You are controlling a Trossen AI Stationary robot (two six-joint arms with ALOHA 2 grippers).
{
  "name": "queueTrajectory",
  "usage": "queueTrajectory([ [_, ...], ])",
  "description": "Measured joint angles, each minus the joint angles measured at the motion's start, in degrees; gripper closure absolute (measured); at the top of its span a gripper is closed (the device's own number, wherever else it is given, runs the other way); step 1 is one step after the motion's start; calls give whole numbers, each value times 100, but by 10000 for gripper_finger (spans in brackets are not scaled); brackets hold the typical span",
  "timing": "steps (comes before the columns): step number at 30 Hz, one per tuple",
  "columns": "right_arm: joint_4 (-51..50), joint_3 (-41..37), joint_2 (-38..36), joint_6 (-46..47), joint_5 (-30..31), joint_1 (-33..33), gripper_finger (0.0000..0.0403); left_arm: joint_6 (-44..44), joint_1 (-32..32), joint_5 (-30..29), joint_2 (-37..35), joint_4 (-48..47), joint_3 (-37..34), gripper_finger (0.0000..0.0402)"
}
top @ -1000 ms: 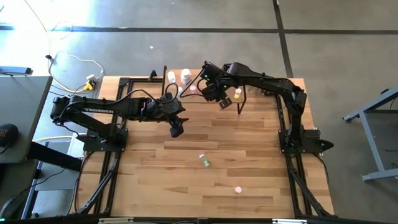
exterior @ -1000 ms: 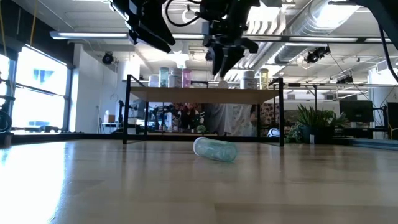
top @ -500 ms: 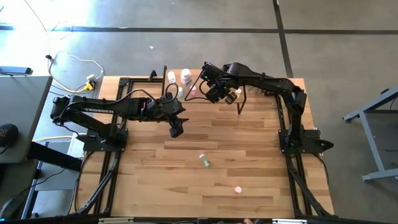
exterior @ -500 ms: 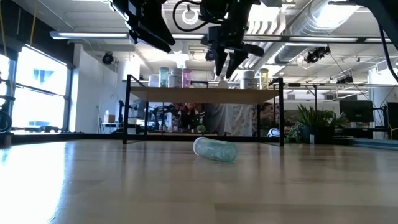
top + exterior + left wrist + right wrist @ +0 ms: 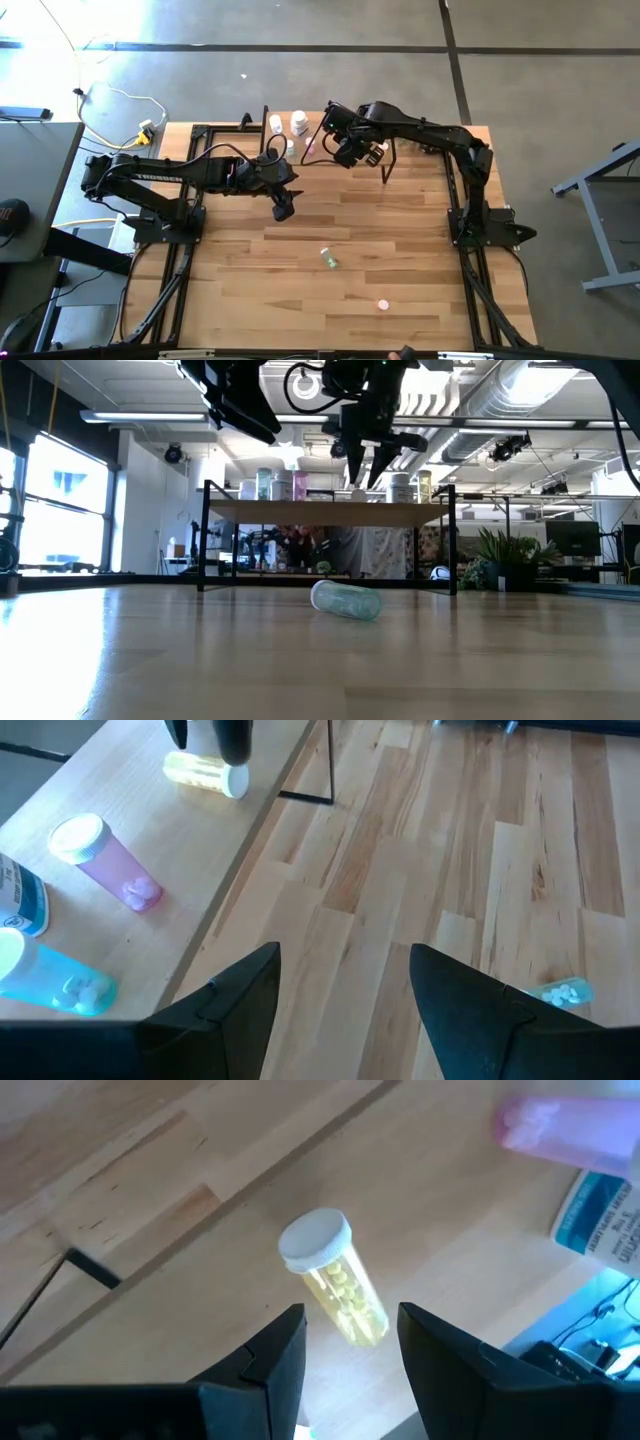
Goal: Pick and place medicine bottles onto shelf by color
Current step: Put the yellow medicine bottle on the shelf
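The wooden surface (image 5: 400, 240) fills the middle of the high view, with the shelf (image 5: 330, 511) at its upper edge, between the two arms. In the low view the shelf spans the centre of the frame, a row of bottles standing on its top. The right tool (image 5: 363, 455) hangs just above the shelf, at upper centre of the low view, its fingers spread and empty; directly below it, apart from the fingers, a yellow bottle (image 5: 335, 1277) lies on its side on the shelf top, white cap pointing away from the tool. A pink bottle (image 5: 105, 863) stands near it. The left tool (image 5: 283, 211) hovers over the surface, left of centre in the high view, fingers spread, holding nothing. A pale green bottle (image 5: 345, 600) lies on its side mid-surface, and a small round pink object (image 5: 382, 305) lies lower, toward the frame's bottom. Behind the shelf, a lit workshop room with ceiling ducts.
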Motion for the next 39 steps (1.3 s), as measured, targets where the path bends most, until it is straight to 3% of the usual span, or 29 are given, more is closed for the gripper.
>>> queueTrajectory([
  [27,131,-11,235,-132,-504,-151,251,107,0,0,-2,-2,0,188],
  [39,106,-11,404,-85,-383,-122,268,166,0,0,-2,-4,0,188],
])
